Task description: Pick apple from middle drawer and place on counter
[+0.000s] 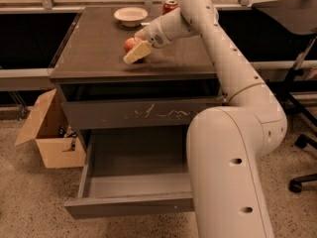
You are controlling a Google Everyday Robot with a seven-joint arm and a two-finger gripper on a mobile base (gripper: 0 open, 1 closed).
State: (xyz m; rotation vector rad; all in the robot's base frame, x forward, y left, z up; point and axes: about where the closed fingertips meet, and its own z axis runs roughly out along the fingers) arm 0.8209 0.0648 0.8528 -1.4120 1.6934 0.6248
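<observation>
The apple [130, 43], red with yellowish patches, is at the middle of the counter [94, 48], low over or on its surface. My gripper [135, 49] reaches in from the right and is open at the apple, with one cream finger [138, 53] in front of it. The middle drawer [129, 206] is pulled open below, and the part of its inside that shows is bare. My arm hides its right side.
A white bowl [130, 15] and a red Coca-Cola can [170, 6] stand at the back of the counter. The scratched top drawer is partly open. An open cardboard box [47, 133] sits on the floor at left. An office chair base [302, 148] is at right.
</observation>
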